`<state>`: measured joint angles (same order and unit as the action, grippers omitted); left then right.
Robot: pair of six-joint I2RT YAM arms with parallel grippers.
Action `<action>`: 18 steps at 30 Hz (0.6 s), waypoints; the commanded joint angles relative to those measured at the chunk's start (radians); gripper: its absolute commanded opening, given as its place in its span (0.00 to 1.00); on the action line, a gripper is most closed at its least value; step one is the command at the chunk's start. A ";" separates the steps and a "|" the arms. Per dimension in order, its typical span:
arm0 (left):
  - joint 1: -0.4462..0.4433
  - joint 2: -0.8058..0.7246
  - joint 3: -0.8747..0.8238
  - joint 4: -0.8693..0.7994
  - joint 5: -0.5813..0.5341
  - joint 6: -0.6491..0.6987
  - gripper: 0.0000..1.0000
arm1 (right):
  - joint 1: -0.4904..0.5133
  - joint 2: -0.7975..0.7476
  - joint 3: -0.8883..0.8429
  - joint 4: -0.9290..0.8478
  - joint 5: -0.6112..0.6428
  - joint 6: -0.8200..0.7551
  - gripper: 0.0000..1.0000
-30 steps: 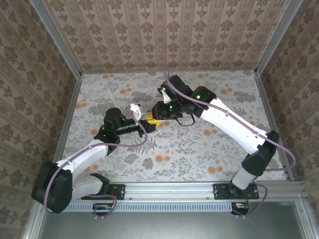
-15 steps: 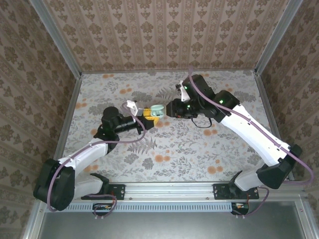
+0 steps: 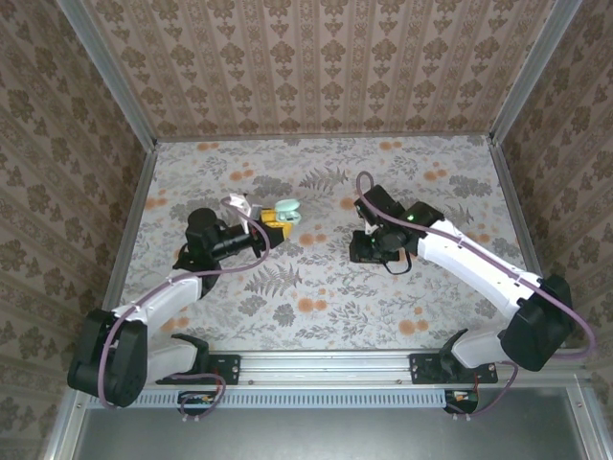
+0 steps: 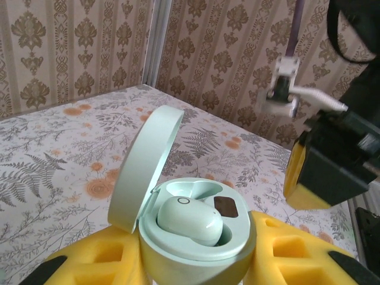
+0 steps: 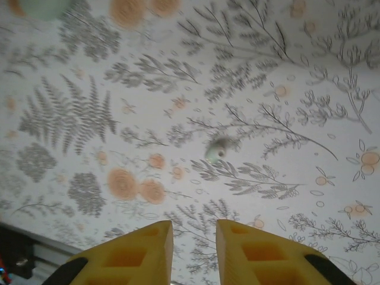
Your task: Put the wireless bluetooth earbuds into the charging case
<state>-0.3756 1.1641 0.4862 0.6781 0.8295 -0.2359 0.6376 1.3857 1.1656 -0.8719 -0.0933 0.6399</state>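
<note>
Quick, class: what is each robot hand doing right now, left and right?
Left hand: closed on the open charging case.
Right hand: slightly open, holding nothing; a loose earbud lies ahead of it.

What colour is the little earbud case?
The case is pale mint green; the left wrist view shows it best.

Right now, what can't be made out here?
- Left wrist: base of the case, cut off by the bottom edge and flanked by the left jaws.
- Left wrist: underside of the seated earbud, sunk in the case.
- Right wrist: loose earbud, small and blurred; its orientation is unclear.
- Top external: case contents, too small.
</note>
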 commanded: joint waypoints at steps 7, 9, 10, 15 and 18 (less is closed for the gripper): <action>0.026 -0.091 -0.030 -0.049 -0.008 0.018 0.00 | 0.049 0.110 -0.070 0.185 0.015 0.032 0.21; 0.027 -0.100 -0.032 -0.059 -0.007 0.020 0.00 | 0.050 0.153 -0.052 0.194 0.008 0.022 0.16; 0.028 -0.103 -0.032 -0.069 -0.009 0.023 0.00 | 0.050 0.179 -0.033 0.192 -0.005 0.012 0.14; 0.031 -0.131 -0.038 -0.090 -0.015 0.033 0.00 | 0.047 0.303 0.048 0.151 -0.031 -0.044 0.10; 0.030 -0.142 -0.045 -0.095 -0.022 0.033 0.00 | 0.040 0.367 0.067 0.137 -0.041 -0.065 0.09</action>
<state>-0.3515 1.0485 0.4522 0.5896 0.8124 -0.2268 0.6834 1.7100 1.1999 -0.7067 -0.1135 0.6151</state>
